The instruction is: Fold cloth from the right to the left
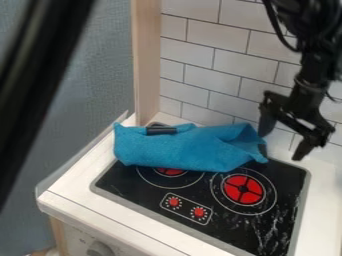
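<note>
My gripper (280,145) hangs at the right, in front of the tiled wall, with its two fingers spread wide and nothing between them. The blue cloth (184,150) lies bunched across the back part of the black stove top (280,220), reaching over its left back corner. Its right end, raised in folds, comes close to the gripper's left finger; whether they touch I cannot tell. The cloth covers part of the left red burner (170,171).
A small dark piece (161,130) shows at the cloth's upper left edge. The right red burner (244,189) and two red knobs lie in front. White tiles (220,52) rise behind, beside a wooden post (147,60). A dark bar crosses the upper left.
</note>
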Action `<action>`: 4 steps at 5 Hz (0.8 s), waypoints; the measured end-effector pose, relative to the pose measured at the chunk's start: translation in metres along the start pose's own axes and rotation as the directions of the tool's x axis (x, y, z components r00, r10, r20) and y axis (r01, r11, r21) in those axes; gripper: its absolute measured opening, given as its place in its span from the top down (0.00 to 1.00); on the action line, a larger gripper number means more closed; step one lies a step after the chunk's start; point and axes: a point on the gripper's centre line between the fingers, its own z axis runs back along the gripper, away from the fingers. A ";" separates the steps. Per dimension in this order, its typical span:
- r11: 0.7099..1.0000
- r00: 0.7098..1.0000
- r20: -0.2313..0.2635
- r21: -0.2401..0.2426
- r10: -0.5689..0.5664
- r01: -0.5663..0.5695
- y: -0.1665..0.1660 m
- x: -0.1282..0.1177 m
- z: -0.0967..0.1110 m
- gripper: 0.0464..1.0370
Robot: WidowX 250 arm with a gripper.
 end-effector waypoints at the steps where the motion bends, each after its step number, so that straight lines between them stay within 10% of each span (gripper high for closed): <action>1: 1.000 1.000 -0.016 0.020 0.005 -0.004 -0.001 0.007 -0.012 0.04; 4: 0.994 0.998 -0.062 0.113 0.012 -0.005 0.012 0.005 -0.033 0.04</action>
